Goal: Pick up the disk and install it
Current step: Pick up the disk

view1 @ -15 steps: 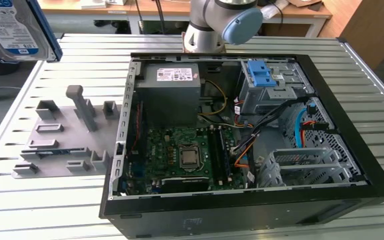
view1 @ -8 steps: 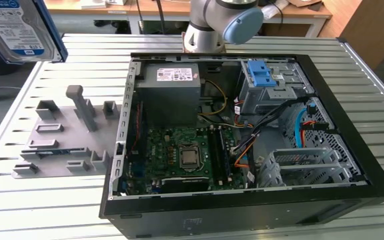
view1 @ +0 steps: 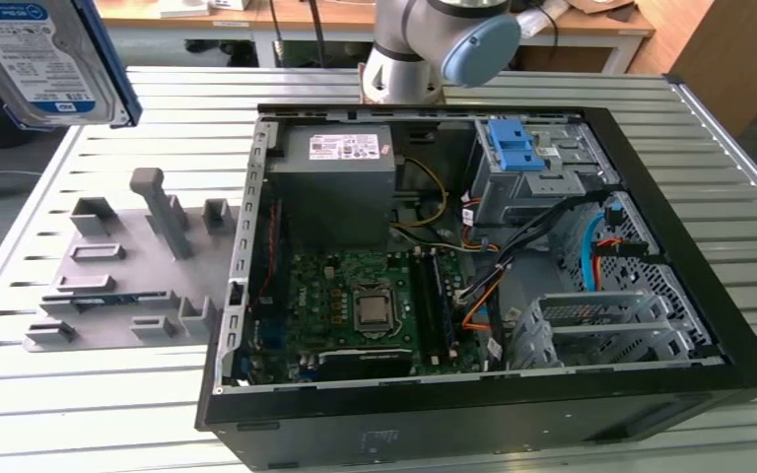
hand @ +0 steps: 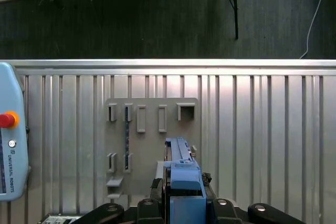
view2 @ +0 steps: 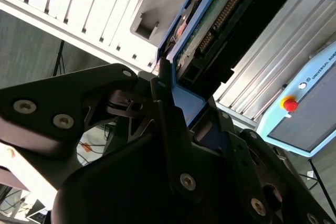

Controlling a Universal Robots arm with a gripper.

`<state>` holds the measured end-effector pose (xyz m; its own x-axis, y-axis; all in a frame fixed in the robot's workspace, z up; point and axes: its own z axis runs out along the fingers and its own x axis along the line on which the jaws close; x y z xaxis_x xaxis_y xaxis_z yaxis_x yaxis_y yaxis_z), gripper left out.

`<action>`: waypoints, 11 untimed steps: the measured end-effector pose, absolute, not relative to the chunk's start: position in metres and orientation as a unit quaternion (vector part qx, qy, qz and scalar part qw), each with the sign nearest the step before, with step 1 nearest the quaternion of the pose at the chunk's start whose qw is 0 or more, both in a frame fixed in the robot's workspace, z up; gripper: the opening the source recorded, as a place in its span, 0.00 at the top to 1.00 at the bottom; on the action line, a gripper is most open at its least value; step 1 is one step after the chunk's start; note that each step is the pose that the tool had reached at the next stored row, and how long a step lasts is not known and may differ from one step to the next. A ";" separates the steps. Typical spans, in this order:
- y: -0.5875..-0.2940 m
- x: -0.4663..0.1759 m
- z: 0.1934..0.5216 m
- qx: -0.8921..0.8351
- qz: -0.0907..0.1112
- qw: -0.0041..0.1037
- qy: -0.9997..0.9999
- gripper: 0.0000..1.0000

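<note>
The disk [view1: 36, 59], a silver drive with a blue-and-white label in a blue carrier, hangs high above the table at the exterior view's upper left, well off the open computer case [view1: 668, 197]. In the second wrist view my gripper [view2: 184, 103] is shut on the disk [view2: 220, 19], its black fingers [view2: 160, 85] clamping the blue carrier's edge. The first wrist view looks down along the disk [hand: 181, 171], held edge-on between the fingers over the grey fixture plate [hand: 152, 145].
Inside the case sit a grey power-supply box [view1: 339, 158], a motherboard [view1: 352, 296], a drive cage with a blue latch [view1: 536, 168] and loose cables. The grey slotted fixture plate [view1: 115, 266] lies on the slatted metal table. A teach pendant [hand: 8, 145] rests nearby.
</note>
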<state>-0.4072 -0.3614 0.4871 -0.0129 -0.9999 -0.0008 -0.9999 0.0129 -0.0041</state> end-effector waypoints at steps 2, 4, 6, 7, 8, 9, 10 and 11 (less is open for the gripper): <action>-0.363 -0.405 0.487 -0.703 -0.001 0.002 0.712 0.64; -0.365 -0.402 0.487 -0.703 -0.001 0.002 0.712 0.64; -0.366 -0.399 0.487 -0.703 -0.001 0.002 0.712 0.64; -0.366 -0.398 0.487 -0.703 -0.001 0.002 0.712 0.64; -0.366 -0.397 0.487 -0.702 -0.001 0.002 0.712 0.64; -0.366 -0.395 0.487 -0.703 -0.001 0.002 0.712 0.64; -0.366 -0.394 0.487 -0.703 -0.001 0.002 0.712 0.64; -0.367 -0.392 0.487 -0.702 -0.001 0.002 0.712 0.64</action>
<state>-0.3920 -0.3666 0.4871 -0.0130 -0.9999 -0.0008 -0.9999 0.0130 -0.0037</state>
